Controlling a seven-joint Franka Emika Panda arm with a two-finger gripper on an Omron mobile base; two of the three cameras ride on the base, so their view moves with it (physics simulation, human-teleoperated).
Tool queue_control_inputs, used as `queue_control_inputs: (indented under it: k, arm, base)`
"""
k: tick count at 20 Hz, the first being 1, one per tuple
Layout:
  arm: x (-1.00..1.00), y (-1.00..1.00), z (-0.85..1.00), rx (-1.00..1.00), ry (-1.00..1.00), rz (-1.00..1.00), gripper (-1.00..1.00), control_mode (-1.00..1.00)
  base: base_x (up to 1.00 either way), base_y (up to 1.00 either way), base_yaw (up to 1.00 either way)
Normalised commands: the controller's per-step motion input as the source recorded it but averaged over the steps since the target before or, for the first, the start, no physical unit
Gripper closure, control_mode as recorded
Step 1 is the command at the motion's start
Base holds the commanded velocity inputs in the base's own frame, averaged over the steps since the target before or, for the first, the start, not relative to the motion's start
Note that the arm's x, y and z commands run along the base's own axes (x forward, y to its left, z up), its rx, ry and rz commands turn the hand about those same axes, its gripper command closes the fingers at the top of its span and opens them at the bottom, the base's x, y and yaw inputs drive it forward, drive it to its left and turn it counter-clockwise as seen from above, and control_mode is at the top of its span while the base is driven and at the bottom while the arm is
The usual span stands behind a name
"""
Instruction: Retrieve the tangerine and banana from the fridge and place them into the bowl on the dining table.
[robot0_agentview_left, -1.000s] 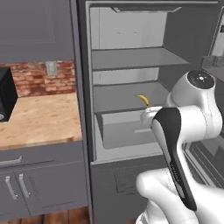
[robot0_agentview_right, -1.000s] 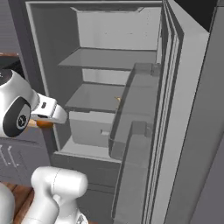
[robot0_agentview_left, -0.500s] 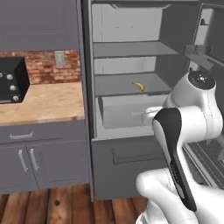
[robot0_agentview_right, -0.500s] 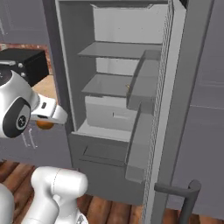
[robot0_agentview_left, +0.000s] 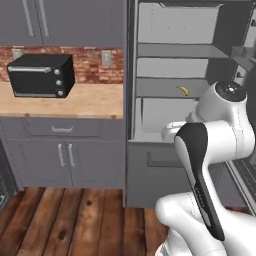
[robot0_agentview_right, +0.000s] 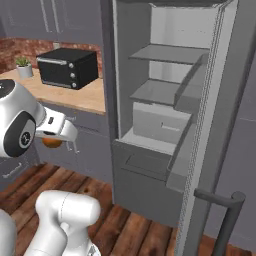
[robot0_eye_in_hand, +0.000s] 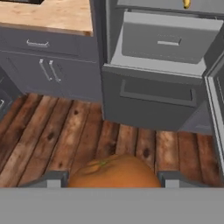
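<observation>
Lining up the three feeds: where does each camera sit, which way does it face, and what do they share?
Left base view: behind the arm's left, facing the fridge and banana; arm lower right.
Right base view: behind its right, facing the same fridge; arm lower left.
Hand view: looks down past the gripper, shut on the tangerine, at the floor.
All share the fridge.

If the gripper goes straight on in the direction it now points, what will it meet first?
Probably the wooden floor in front of the fridge. The gripper, its jaws on the tangerine, looks forward and down at the planks; the fridge base lies just above that line, so depth is uncertain.
</observation>
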Motion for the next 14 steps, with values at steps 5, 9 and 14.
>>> queue_control_inputs:
  k: [5, 9, 14]
  arm:
    - [0.0, 0.0, 0.0, 0.0, 0.0, 0.0, 1.0, 1.0]
    - [0.0, 0.0, 0.0, 0.0, 0.0, 0.0, 1.0, 1.0]
    - [0.0, 0.0, 0.0, 0.0, 0.0, 0.0, 1.0, 1.0]
  base:
    - [-0.66, 0.03, 0.38]
    - [-0.68, 0.05, 0.39]
    - [-0.67, 0.11, 0.38]
